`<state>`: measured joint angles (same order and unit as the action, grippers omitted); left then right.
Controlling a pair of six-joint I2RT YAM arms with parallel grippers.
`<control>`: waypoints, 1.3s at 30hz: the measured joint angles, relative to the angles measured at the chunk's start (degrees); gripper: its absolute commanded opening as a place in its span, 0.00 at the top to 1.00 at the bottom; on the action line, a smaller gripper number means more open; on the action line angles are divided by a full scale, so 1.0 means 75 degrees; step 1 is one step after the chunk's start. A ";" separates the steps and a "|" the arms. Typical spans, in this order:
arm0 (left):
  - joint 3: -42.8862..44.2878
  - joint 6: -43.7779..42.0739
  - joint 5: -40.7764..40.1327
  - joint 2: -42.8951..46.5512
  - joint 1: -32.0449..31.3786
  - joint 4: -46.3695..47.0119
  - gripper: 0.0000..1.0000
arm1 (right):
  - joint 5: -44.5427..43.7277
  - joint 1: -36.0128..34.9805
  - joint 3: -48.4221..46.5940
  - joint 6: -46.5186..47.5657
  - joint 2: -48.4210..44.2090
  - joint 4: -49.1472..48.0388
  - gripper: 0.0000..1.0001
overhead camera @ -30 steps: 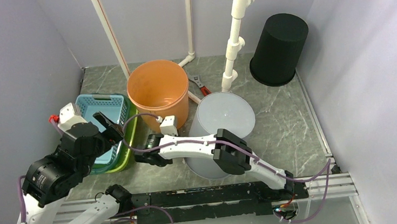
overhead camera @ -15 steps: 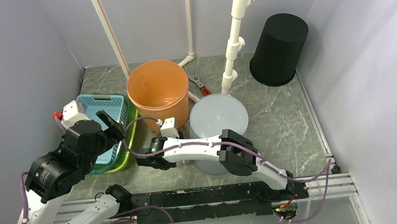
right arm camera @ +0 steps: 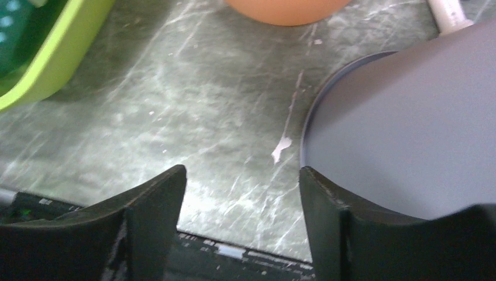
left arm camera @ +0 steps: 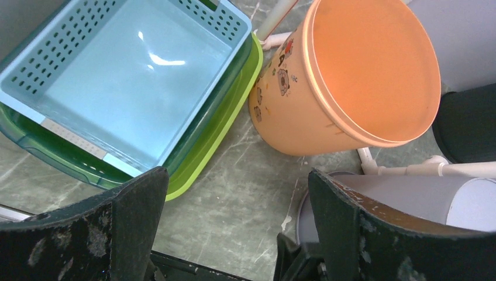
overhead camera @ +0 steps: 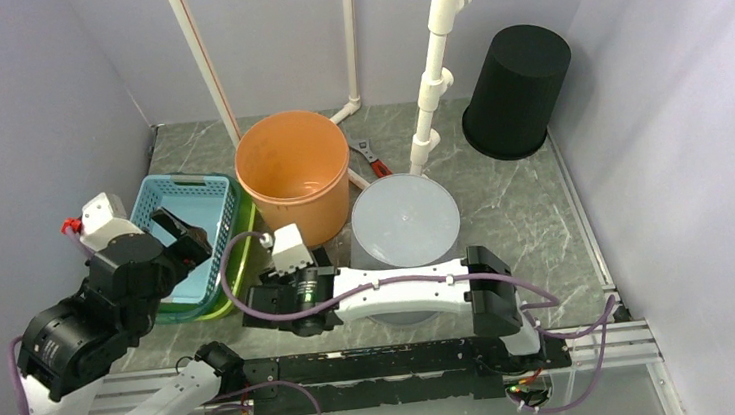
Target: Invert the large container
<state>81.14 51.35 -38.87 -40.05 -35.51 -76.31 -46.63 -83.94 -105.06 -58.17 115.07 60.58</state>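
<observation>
Apparently the grey container (overhead camera: 405,226) is already inverted, so with the left gripper (left arm camera: 234,193) and right gripper (right arm camera: 243,184) held open and empty, only withdrawal is called for.

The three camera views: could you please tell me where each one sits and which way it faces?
Top external: high behind the arm bases, looking down at the table, left arm, right arm, orange bucket and grey container.
Left wrist: on the left arm, looking down past the open left gripper at the blue basket and orange bucket.
Right wrist: on the right arm, low, facing the tabletop and grey container past the open right gripper.
Shared: both wrist views show the grey container, orange bucket and green tray.
</observation>
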 measured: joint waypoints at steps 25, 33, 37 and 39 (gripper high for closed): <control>0.0682 -0.2699 -0.0277 -0.1352 0.0000 0.0504 0.05 | -0.2396 -0.1285 -0.0997 -0.0781 -0.1215 0.2850 0.03; 0.0734 -0.3882 0.0038 -0.2465 0.0589 0.1183 0.05 | -0.1644 -0.0423 0.0734 0.0309 -0.4106 0.1037 0.02; 0.1081 -0.4208 0.1061 -0.2786 0.2075 0.1343 0.05 | -0.0991 0.0189 0.1259 0.0600 -0.4803 0.0367 0.00; 0.1370 -0.4264 0.1670 -0.3025 0.2780 0.1291 0.05 | -0.0694 0.0329 0.1288 0.0688 -0.4852 0.0213 0.00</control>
<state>91.42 19.38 -26.35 -62.74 -14.66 -66.63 -51.83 -81.47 -95.39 -53.01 78.67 62.17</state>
